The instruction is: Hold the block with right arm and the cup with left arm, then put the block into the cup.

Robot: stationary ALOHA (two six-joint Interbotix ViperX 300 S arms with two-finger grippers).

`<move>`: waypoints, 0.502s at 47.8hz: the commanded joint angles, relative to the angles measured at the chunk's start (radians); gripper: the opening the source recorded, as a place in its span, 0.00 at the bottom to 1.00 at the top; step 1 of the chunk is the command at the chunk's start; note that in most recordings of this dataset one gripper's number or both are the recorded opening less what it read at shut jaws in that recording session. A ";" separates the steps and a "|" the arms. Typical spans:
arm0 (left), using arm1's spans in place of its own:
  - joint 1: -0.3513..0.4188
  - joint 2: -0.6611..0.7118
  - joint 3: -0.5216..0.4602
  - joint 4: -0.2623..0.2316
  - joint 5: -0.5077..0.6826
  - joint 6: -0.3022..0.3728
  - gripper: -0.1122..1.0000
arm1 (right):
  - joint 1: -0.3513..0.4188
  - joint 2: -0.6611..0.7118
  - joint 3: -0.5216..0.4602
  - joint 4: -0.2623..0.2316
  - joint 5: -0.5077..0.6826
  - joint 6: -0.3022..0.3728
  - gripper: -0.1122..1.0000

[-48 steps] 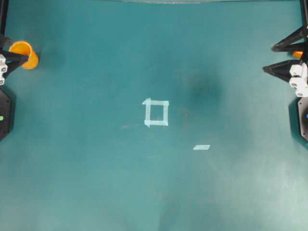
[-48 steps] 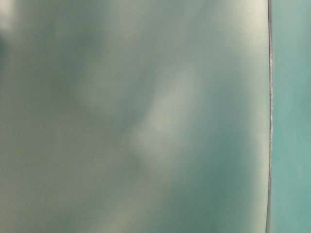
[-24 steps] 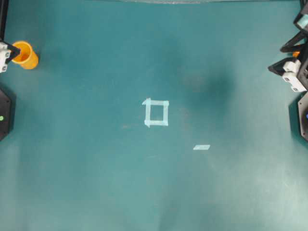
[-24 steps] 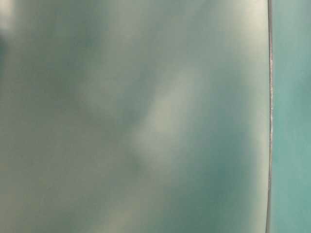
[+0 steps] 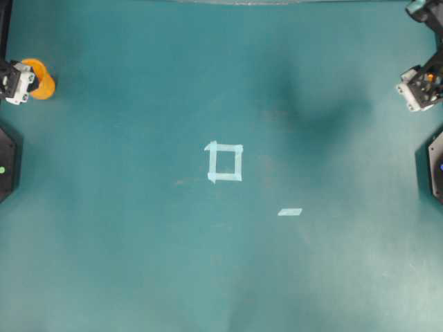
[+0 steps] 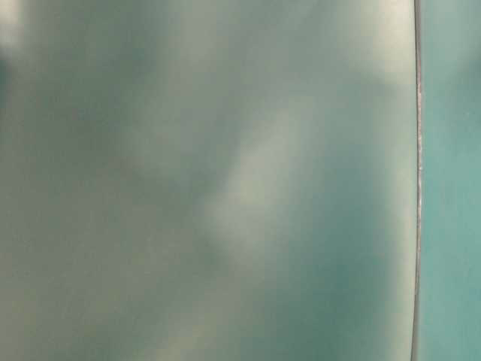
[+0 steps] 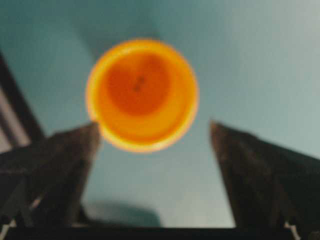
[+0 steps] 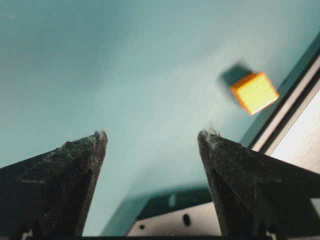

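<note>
The orange cup [image 5: 41, 77] stands upright at the table's far left, and in the left wrist view I look down into the cup [image 7: 142, 95]. My left gripper [image 5: 19, 78] hangs over its left side, open. The cup's near rim lies between the spread fingertips [image 7: 92, 135], close to the left one. The block [image 8: 254, 92], a small orange cube, lies on the mat ahead and right of my right gripper [image 8: 152, 136]. That gripper is open with nothing between its fingers. From above the right gripper [image 5: 419, 86] sits at the right edge.
A pale tape square [image 5: 225, 162] marks the table's middle, with a tape strip [image 5: 290, 211] to its lower right. Black arm bases sit at the left edge [image 5: 5, 166] and right edge [image 5: 436, 169]. A dark frame rail [image 8: 295, 100] runs just beyond the block. The table-level view is a blur.
Both heads have tipped down; their long black fingers no longer show from above. The left head now covers the cup's left side. The right head has shifted toward the far right corner.
</note>
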 commanded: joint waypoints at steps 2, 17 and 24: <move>0.005 0.025 -0.028 -0.005 -0.023 -0.008 0.83 | -0.003 0.037 -0.038 -0.009 -0.003 0.051 0.72; -0.002 0.110 -0.026 -0.005 -0.052 -0.026 0.83 | -0.015 0.107 -0.064 -0.057 -0.054 0.218 0.72; 0.000 0.123 -0.038 -0.005 -0.046 -0.026 0.83 | -0.015 0.107 -0.064 -0.055 -0.071 0.224 0.72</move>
